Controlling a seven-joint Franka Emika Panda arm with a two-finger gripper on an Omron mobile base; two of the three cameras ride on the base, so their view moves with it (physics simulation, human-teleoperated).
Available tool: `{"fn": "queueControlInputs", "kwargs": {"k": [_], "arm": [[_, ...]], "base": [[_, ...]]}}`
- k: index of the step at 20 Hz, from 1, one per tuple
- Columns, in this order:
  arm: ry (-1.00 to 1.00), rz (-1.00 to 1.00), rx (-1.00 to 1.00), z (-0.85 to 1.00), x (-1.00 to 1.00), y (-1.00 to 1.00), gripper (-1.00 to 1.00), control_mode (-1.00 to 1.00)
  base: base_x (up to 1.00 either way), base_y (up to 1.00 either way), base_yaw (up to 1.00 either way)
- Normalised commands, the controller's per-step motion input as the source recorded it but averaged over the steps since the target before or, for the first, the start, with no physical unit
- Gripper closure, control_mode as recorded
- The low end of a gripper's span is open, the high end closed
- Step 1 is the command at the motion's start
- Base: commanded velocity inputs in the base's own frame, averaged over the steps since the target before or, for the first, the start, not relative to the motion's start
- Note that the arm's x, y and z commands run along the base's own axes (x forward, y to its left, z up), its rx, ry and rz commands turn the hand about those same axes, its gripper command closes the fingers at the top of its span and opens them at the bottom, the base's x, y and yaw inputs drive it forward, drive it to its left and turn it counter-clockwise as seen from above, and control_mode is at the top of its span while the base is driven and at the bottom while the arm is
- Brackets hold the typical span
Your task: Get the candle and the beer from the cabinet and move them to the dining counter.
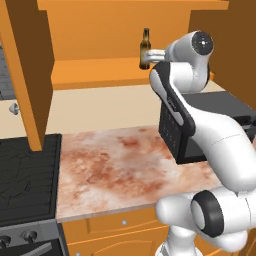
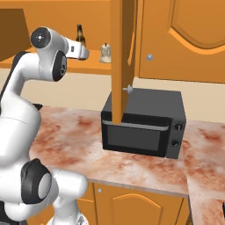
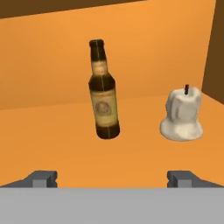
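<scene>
neither item retrieved yet. the beer (image 3: 104, 94) stands upright at frame centre on the cabinet (image 3: 52, 131) shelf, the candle (image 3: 182, 114) well apart at centre right. gripper (image 3: 113, 178), bottom of frame, jaws fully released, grasping nothing. both transfers to the dining counter remain.

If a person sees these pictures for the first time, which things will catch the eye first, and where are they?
First comes the white arm reaching up into the open orange cabinet, its end effector open just in front of the shelf's contents. There the brown beer stands upright, with the cream candle apart from it, to its right in the hand view. Below, a black microwave sits on the marbled worktop.
</scene>
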Motion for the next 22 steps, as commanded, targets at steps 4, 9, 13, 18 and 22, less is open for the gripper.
{"fn": "queueControlInputs", "kwargs": {"k": [4,9,13,18,22], "arm": [[0.0,0.0,0.0,0.0,0.54,0.08,-1.0,-1.0],[0.0,0.0,0.0,0.03,0.45,0.05,-1.0,-1.0],[0.0,0.0,0.0,0.0,0.25,0.01,-1.0,-1.0],[0.0,0.0,0.0,0.0,0.23,0.09,-1.0,-1.0],[0.0,0.0,0.0,0.0,0.31,0.07,-1.0,-1.0]], "base": [[0.0,0.0,0.0],[0.0,0.0,0.0],[0.0,0.0,0.0],[0.0,0.0,0.0],[0.0,0.0,0.0]]}}
